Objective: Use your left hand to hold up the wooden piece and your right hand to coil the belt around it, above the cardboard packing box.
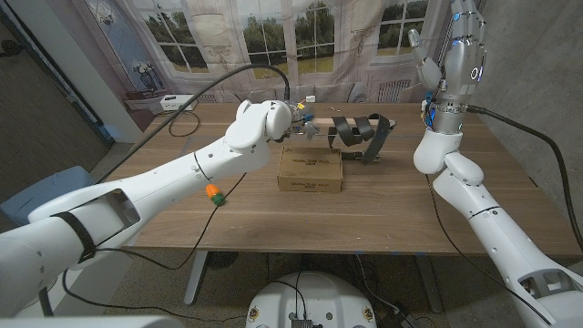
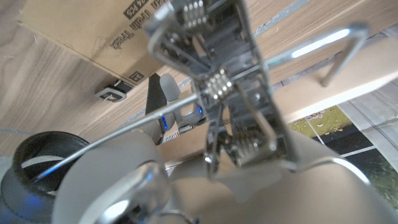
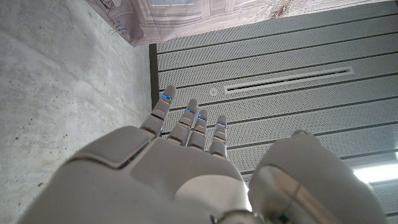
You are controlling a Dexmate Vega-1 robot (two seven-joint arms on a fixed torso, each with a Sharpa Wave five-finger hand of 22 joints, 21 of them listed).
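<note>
In the head view my left hand (image 1: 266,122) grips one end of a light wooden piece (image 1: 316,122) and holds it level above the cardboard packing box (image 1: 311,169). A black belt (image 1: 358,129) is looped around the piece's far end, and its loose end (image 1: 373,148) hangs toward the table. My right hand (image 1: 461,47) is raised high at the table's right side, well clear of the belt, fingers spread upward and holding nothing. The right wrist view shows the right hand (image 3: 186,155) with straight fingers against a ceiling. The box (image 2: 74,31) appears past my left hand's fingers (image 2: 217,93).
A small orange and green object (image 1: 213,193) sits by my left forearm. A white device (image 1: 173,102) lies at the table's back left corner, with a black cable (image 1: 239,73) arching over toward my left hand. The wooden table (image 1: 392,205) stretches bare around the box.
</note>
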